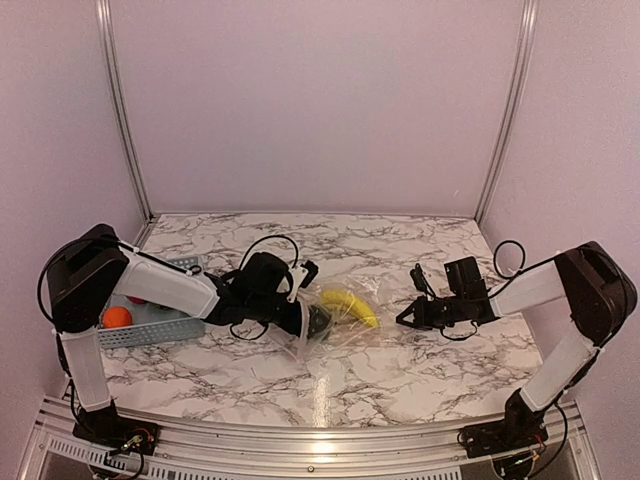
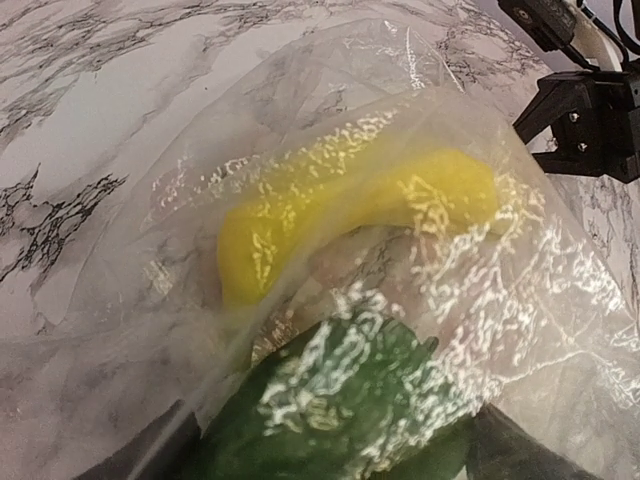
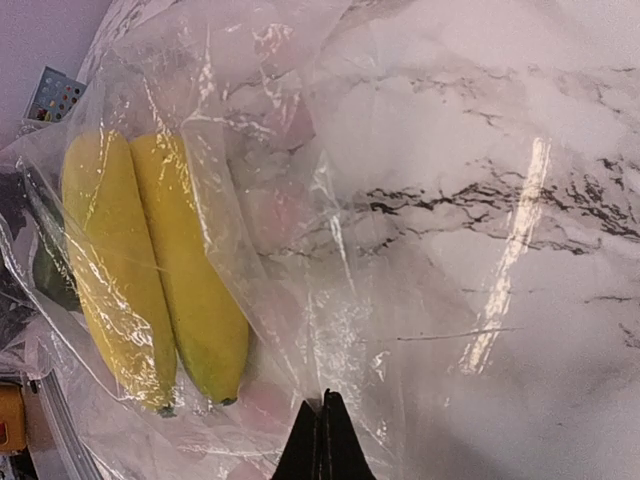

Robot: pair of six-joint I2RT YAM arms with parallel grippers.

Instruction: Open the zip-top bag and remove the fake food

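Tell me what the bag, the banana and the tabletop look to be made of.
The zip-top bag is thin clear plastic film, glossy: it crinkles and throws white glints. The banana is likely moulded plastic, smooth and evenly yellow, though the film blurs it. The table is marble-patterned with a light sheen. I cannot tell whether it is real stone or printed laminate.

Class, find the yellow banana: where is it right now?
In the top view the banana lies inside the zip-top bag near mid-frame, just right of the green vegetable and left of the right end effector.
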